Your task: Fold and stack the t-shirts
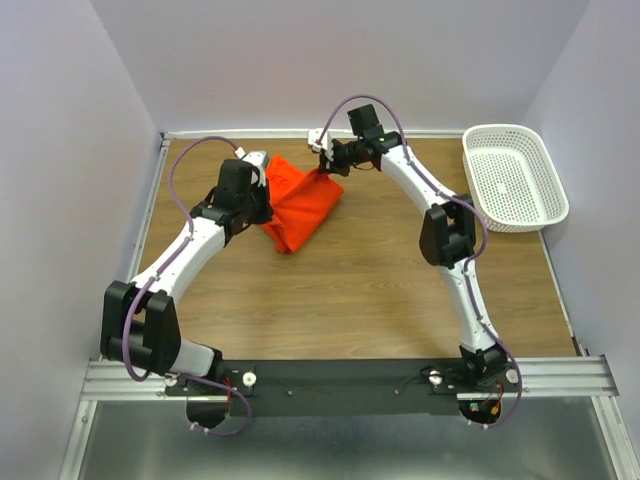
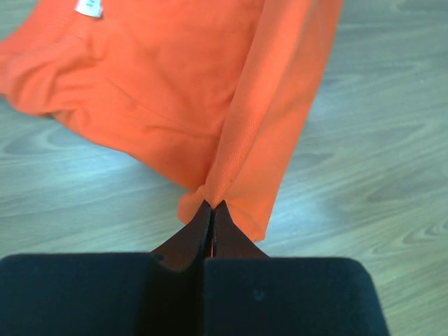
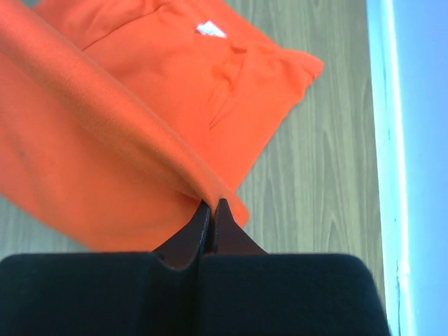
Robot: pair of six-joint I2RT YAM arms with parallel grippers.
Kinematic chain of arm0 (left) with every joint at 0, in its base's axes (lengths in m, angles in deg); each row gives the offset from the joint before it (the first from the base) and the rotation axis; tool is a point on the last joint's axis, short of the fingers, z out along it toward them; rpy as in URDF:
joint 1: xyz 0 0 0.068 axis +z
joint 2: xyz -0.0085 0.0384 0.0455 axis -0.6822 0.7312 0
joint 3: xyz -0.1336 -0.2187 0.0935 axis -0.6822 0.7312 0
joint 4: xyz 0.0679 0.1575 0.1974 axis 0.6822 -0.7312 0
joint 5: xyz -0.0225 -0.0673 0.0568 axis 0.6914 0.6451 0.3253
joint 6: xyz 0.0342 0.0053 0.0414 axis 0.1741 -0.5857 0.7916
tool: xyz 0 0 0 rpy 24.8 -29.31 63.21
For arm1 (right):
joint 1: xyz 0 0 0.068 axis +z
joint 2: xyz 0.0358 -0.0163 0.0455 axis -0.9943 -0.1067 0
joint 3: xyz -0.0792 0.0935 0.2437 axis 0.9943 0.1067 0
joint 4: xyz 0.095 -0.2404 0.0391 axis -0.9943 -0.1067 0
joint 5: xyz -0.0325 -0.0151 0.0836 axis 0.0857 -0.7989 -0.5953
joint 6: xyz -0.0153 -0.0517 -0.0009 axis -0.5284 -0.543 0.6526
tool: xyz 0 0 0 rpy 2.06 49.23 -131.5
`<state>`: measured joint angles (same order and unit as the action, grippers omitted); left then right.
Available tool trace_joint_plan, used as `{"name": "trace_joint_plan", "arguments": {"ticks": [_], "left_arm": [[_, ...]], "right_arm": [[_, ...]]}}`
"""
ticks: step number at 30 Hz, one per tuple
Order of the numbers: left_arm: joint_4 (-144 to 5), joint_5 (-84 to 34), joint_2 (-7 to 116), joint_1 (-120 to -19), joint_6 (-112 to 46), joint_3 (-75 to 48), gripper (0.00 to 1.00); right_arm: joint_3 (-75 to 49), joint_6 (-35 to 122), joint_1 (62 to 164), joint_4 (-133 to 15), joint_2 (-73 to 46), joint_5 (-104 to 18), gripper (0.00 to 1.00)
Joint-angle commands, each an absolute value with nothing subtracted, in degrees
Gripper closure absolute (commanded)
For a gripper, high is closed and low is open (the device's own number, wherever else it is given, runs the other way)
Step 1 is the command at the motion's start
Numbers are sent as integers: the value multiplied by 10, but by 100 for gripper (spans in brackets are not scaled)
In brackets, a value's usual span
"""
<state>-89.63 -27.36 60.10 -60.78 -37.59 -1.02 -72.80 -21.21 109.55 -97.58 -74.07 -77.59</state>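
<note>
Orange t-shirt [image 1: 300, 210] pinched (left claw [image 2: 212, 205], right claw [image 3: 212, 203])

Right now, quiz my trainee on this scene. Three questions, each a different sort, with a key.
1. True or false: the left gripper and right gripper are both shut on the t-shirt.
2. The white basket sits: A) far right of the table, B) near left, C) under the t-shirt.
3. Fill in: the t-shirt's neck label is ____ in colour.
Key: 1 true; 2 A; 3 white.
</note>
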Motion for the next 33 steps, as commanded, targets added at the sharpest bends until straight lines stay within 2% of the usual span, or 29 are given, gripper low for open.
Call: {"name": "trace_joint_plan", "arguments": {"ticks": [1,18,33], "left_arm": [[-909,-291,599,-581,-360,-47,100],[-868,-311,681,-480,-341,-92,100],[-847,-279,737,-456,-339,-101,100]], "right_arm": [[-760,-143,1113,-867,-766,-730,99],[-786,-28,1158,-651,-844,-646,99],[-785,-15,1165,-604,-867,-622,99]]}}
